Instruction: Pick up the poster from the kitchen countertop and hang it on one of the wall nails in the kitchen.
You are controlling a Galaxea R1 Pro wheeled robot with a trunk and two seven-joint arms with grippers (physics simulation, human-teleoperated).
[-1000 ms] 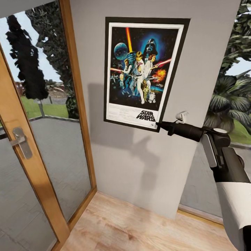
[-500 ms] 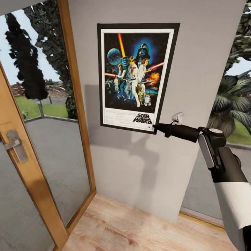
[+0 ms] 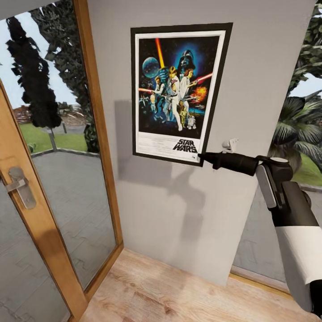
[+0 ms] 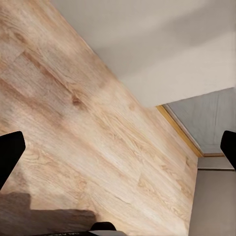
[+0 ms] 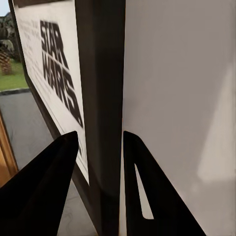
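The right claw point(image 3: 201, 156) pinches the poster point(image 3: 179, 91) by its lower corner, one black finger point(image 5: 42, 189) on the printed face and the other behind the frame, holding it clear of the grey wall point(image 3: 179, 214). A small white wall fixture point(image 3: 230, 144) sits just above the claw's wrist. The left claw point(image 4: 118, 147) hangs spread wide over the wooden floor point(image 4: 73, 123).

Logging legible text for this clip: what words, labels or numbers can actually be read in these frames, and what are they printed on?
"STAR WARS": black logo on the white lower border of the poster, also seen close up in the right wrist view.
Fine print beside the logo on the same white strip: too small and blurred to read.
No other text shows on the wall, the door frame or the floor.
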